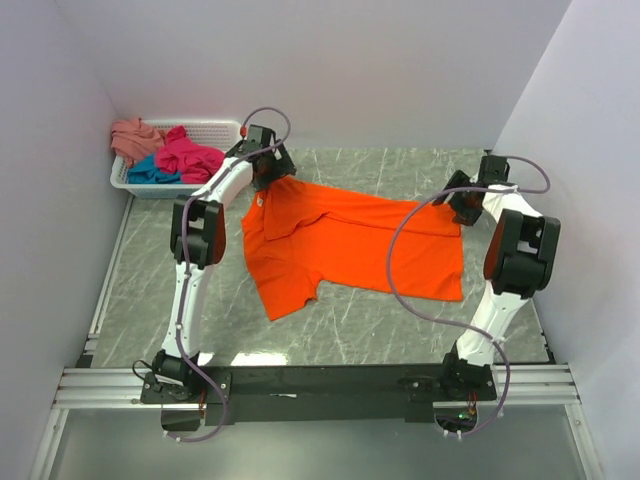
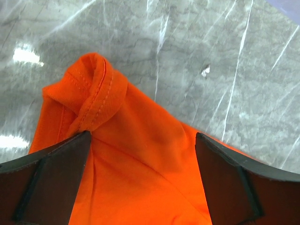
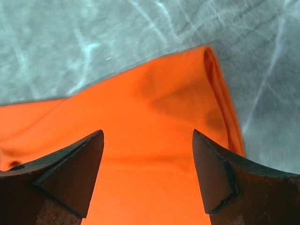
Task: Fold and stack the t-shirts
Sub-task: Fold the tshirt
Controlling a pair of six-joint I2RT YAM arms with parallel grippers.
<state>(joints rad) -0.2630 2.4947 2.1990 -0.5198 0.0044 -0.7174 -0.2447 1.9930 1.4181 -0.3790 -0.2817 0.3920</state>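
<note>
The orange t-shirt [image 1: 350, 250] lies partly folded on the marble table. My left gripper [image 1: 272, 168] hovers over its far left corner. In the left wrist view the left gripper [image 2: 143, 135] stands open, with a folded-over collar just ahead of the fingers. My right gripper [image 1: 466, 205] is over the shirt's far right corner. The right wrist view shows the right gripper [image 3: 147, 132] open above flat orange cloth [image 3: 154, 93], whose folded edge runs down the right side. Salmon-pink [image 1: 132, 135], magenta-pink [image 1: 187, 155] and teal-blue [image 1: 152, 172] t-shirts are heaped in the basket.
A white lattice basket [image 1: 215, 127] stands at the back left corner against the left wall. White walls close in the table on the left, back and right. The metal rail [image 1: 320, 385] carrying both arm bases runs along the near edge.
</note>
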